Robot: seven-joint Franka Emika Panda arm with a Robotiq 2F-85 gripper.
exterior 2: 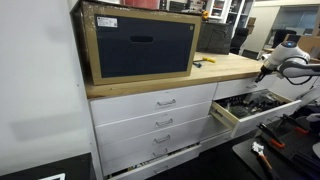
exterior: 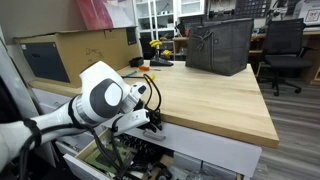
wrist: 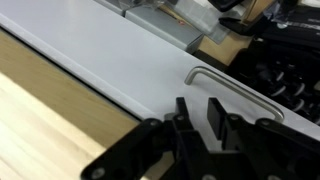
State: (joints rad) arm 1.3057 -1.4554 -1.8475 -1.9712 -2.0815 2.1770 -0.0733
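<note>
My gripper [wrist: 198,103] hangs at the front edge of the wooden countertop [wrist: 50,110], in front of a white drawer front [wrist: 120,60]. Its two black fingers stand a little apart with nothing between them. The drawer's metal handle [wrist: 235,85] lies just beyond the fingertips, and nothing touches it. In both exterior views the gripper [exterior: 152,118] [exterior 2: 263,70] sits at the counter edge above an open drawer [exterior: 120,155] [exterior 2: 255,103] full of tools.
A black bin [exterior: 220,45] and a cardboard box [exterior: 85,50] stand on the counter. A large box with a dark front [exterior 2: 140,45] sits at the counter's other end. An office chair [exterior: 285,50] stands beyond. Closed drawers [exterior 2: 165,125] fill the rest of the cabinet, except for a partly open one at the bottom left.
</note>
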